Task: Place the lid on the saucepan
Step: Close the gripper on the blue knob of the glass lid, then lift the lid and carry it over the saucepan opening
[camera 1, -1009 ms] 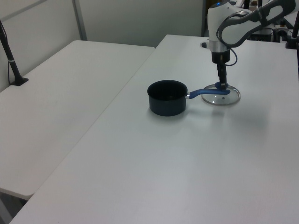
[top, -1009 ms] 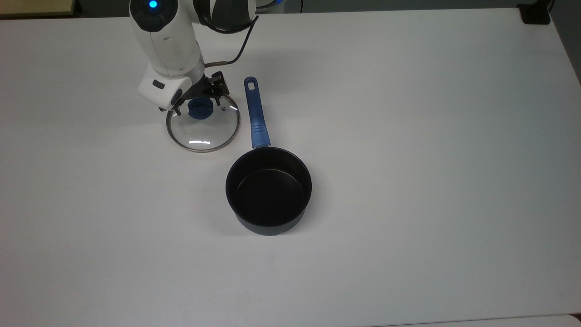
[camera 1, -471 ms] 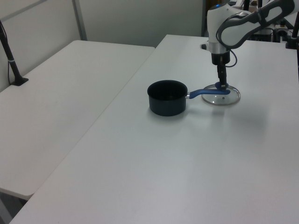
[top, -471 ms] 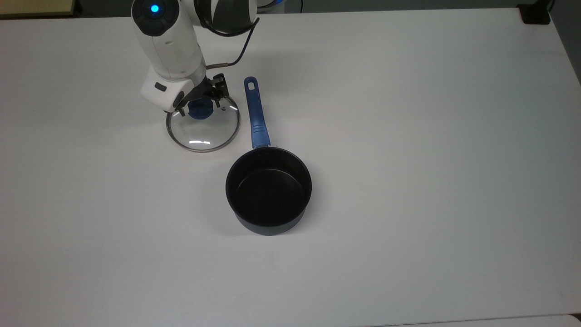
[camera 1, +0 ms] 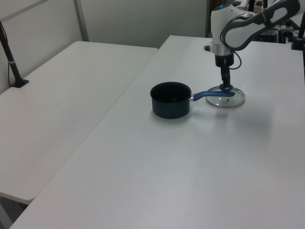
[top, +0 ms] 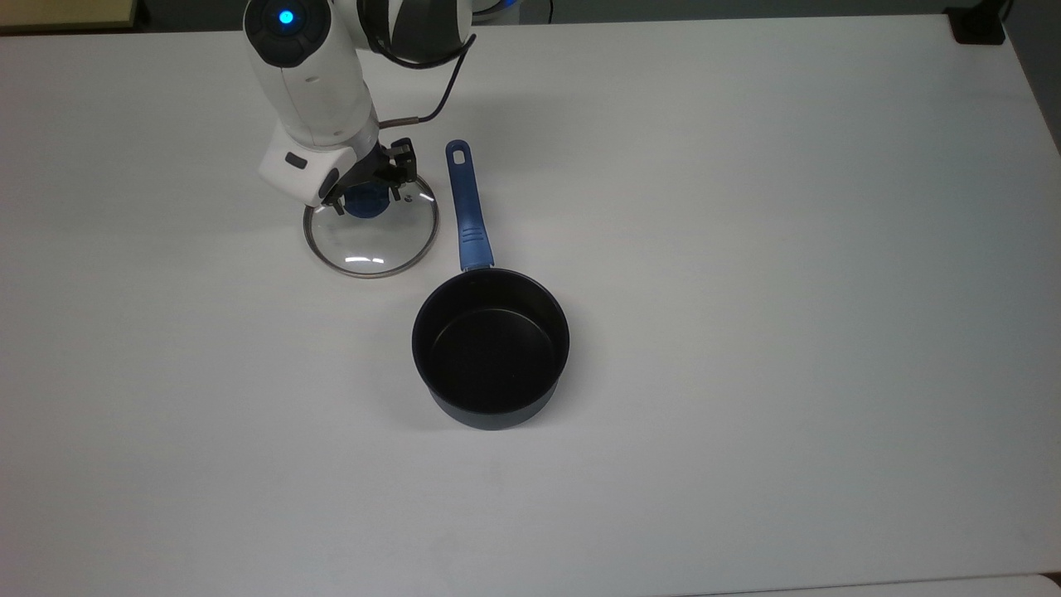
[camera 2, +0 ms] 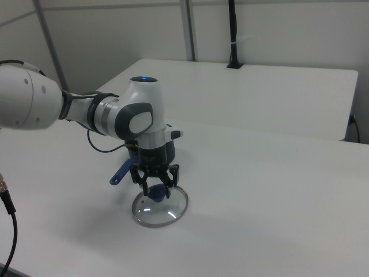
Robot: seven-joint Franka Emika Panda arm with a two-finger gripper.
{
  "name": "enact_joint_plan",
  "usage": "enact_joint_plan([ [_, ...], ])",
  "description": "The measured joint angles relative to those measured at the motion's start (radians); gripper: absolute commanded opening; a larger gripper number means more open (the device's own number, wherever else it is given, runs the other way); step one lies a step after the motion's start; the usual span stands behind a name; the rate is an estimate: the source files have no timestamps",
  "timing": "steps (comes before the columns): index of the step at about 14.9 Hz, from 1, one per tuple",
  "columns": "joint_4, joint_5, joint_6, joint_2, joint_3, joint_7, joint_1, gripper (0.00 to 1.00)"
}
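**Pincer spread around the lid's knob, saucepan uncovered**

The pincer hangs straight down over the lid, its two fingers parted with the blue knob between them; the right view shows a gap on each side of the knob, so nothing is gripped, and whether the tips touch the glass cannot be told.

There is one lid, lying flat on the desk. There is one saucepan, upright and uncovered, black inside. In the top view the lid lies to the upper left of the saucepan, just beside its long blue handle, apart from the pan's bowl. In the left view the handle crosses in front of the lid.

The desk is plain white. A second white desk stands alongside, away from the saucepan, with a black post clamped at its far edge. Light partition walls close the room behind.
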Motion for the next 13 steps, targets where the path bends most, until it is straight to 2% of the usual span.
enact_joint_plan([
  [2, 0.000, 0.000, 0.002, 0.000, 0.000, 0.000, 0.000, 0.54],
  [3, 0.000, 0.001, 0.003, 0.000, 0.000, 0.000, 0.000, 0.54],
  [9, 0.012, 0.001, 0.006, -0.001, 0.000, 0.001, -0.003, 0.53],
  [13, 0.073, 0.001, -0.001, -0.002, -0.005, 0.001, -0.013, 0.53],
])
